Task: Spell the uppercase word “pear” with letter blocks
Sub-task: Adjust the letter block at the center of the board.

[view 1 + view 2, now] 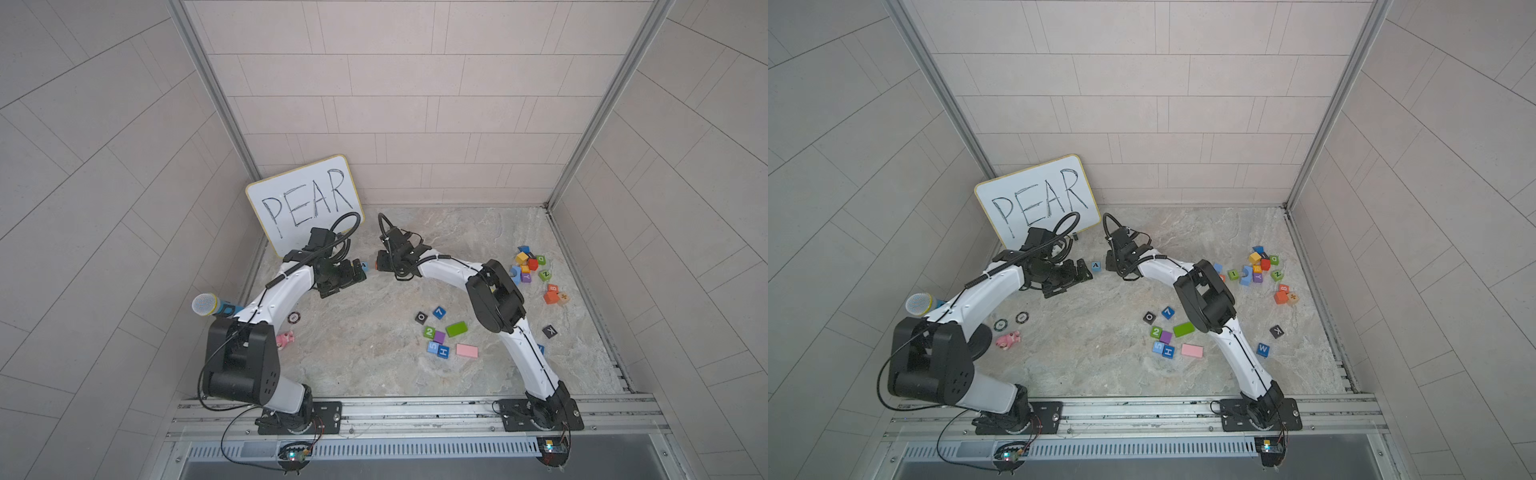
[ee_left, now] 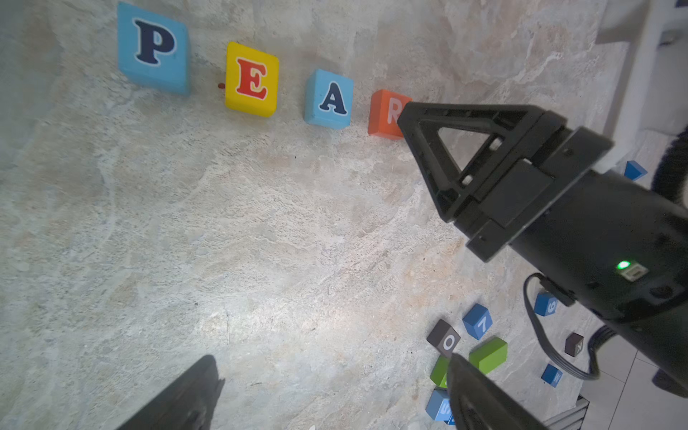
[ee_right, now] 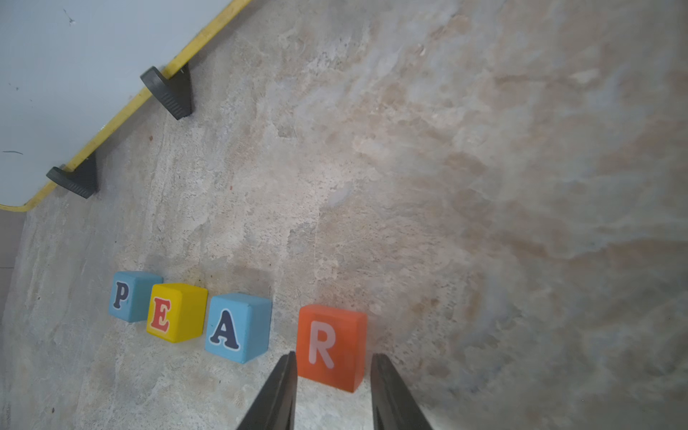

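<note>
- Last step: right gripper (image 3: 333, 355) clamps R block (image 3: 331, 335), down near A block (image 3: 238, 327).
- Left gripper (image 2: 331, 358) wide open, empty.
- Nxt prob: let go, lift straight.

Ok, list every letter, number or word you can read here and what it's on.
"PEAR": whiteboard
"P": first light blue block
"E": yellow block
"A": second light blue block
"R": orange block
"O": black block
"7": blue block
"2": green block
"5": pale blue block
"H": darker blue block
"K": lone black block
"W": outlying blue block
"8": red-orange block
Too small to read: letters on the heaped blocks
</note>
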{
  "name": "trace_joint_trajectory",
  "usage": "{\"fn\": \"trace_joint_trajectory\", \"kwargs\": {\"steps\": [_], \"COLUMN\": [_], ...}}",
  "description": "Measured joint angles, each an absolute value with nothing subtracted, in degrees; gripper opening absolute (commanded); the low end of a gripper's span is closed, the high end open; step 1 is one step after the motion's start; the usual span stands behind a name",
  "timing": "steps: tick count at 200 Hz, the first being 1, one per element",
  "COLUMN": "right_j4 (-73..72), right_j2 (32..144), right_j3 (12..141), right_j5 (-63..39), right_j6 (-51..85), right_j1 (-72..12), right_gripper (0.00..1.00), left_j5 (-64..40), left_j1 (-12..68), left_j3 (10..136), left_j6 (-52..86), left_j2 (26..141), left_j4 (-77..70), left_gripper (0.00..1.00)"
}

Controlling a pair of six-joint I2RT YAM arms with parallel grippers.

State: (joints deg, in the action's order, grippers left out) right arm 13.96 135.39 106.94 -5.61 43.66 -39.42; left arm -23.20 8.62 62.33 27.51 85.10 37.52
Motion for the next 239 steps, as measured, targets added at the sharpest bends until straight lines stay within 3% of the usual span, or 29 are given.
{"fn": "trace_joint_trajectory", "kwargs": {"steps": [239], "right_j4": [12.1], "right_j2": [137.0], "right_j3": [108.1], "right_j5": [-7.8], "right_j6": [46.6], "right_j1": [-38.9], "right_gripper": [0.36], "left_j5": [-23.4], "left_j1": [8.6], "left_j3": [62.3], "left_j6": [27.5], "left_j2": [85.1], "left_j4": [37.5], "left_gripper": [0.99]}}
